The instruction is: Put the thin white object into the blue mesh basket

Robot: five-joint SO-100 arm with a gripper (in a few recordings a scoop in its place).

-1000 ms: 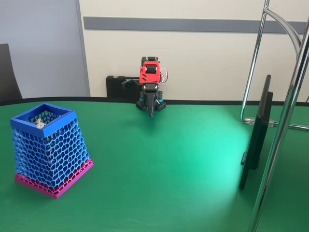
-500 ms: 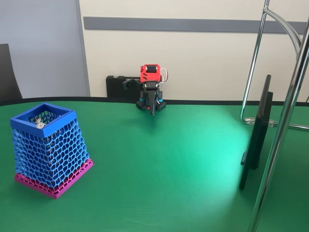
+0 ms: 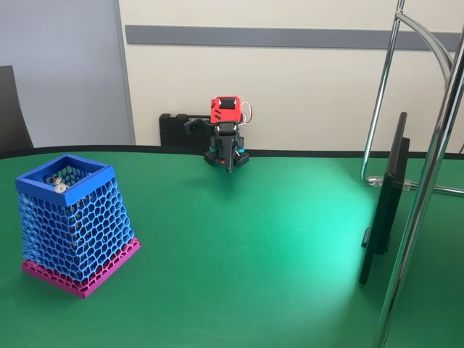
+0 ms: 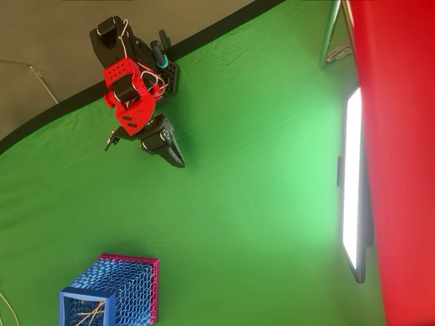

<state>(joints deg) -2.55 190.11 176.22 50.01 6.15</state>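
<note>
Surface: green cloth-covered table (image 3: 239, 246) with a curved black edge, seen in the fixed and overhead views; a brighter patch of light is cast near the right side.
Room: cream wall with a grey horizontal strip (image 3: 290, 36) behind the table; a grey panel stands at the left, and chrome stand tubes (image 3: 428, 181) rise at the right.
Screen: a thin dark monitor (image 3: 384, 210) is seen edge-on at the right of the table.
Arm: red and black arm (image 4: 132, 102) is folded at the table's far edge.
Gripper: the gripper (image 4: 178, 160) is pointed down toward the cloth near the arm's base; the jaws are seen pressed together to a dark point, with nothing held between them.
Container: blue mesh basket (image 3: 69, 221) with a solid blue rim and magenta base is set at the near left, well apart from the gripper.
Contents: thin pale sticks (image 4: 90, 315) lie crossed inside the basket in the overhead view; a small silvery piece (image 3: 58, 185) is seen by the rim in the fixed view.
Thin white object: it cannot be told which stick is the thin white object.
Cut off: the basket is clipped by the bottom edge in the overhead view.
</note>
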